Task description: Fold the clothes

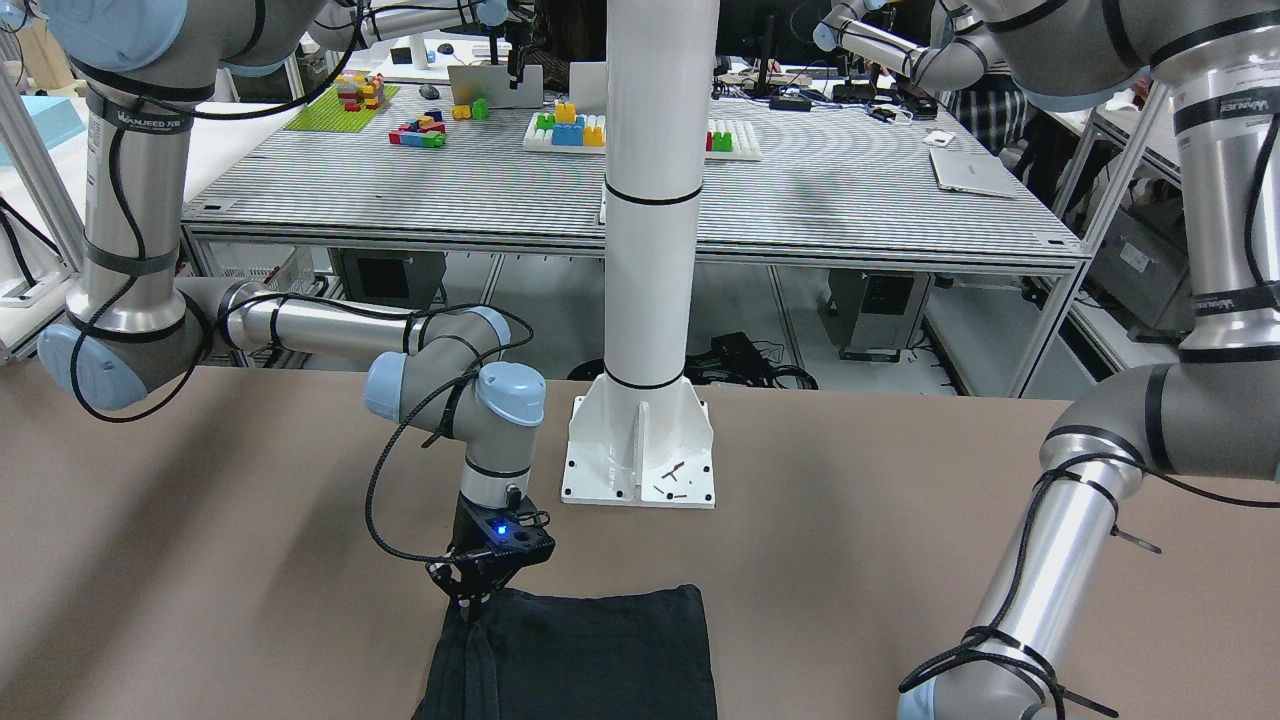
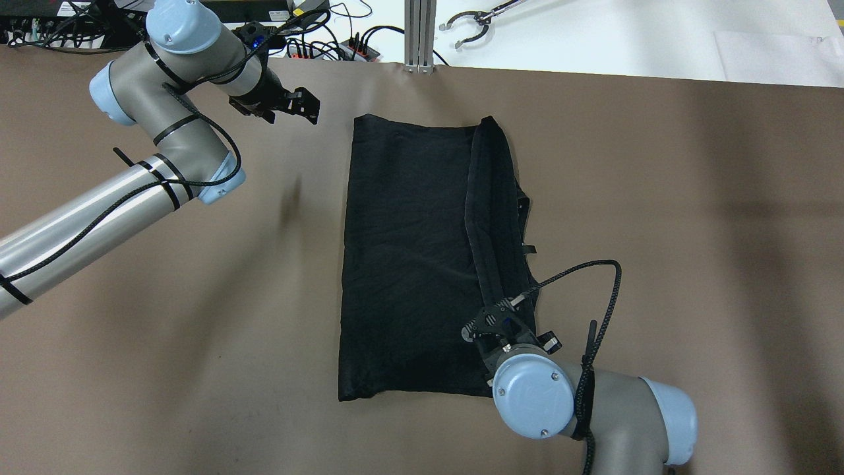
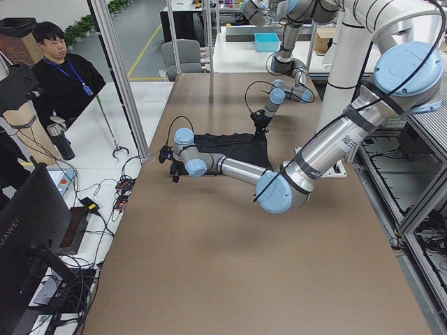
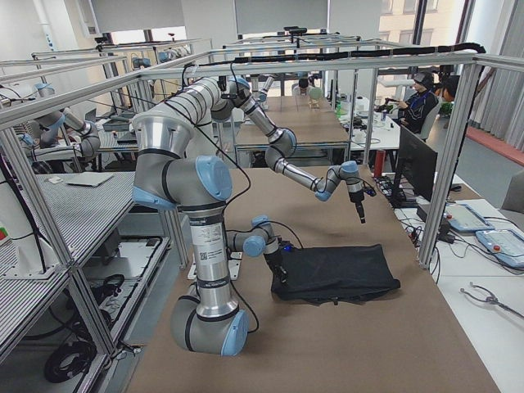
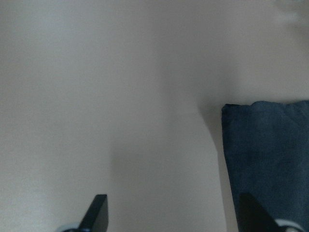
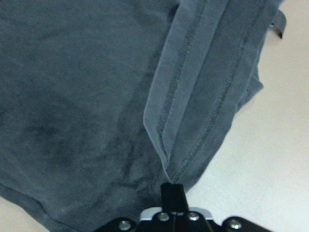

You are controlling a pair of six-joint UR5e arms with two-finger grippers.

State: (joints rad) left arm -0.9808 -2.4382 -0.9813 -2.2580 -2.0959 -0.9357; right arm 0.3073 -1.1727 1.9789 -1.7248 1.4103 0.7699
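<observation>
Garment long axis runs near-to-far on tabletop; right hand clenched on its folded right edge, near end; left hand released (spread wide), off far-left corner.

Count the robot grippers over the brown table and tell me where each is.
2. The left gripper hovers open off the black garment, by its far left corner. The right gripper is shut on the garment's folded edge near the robot.
</observation>
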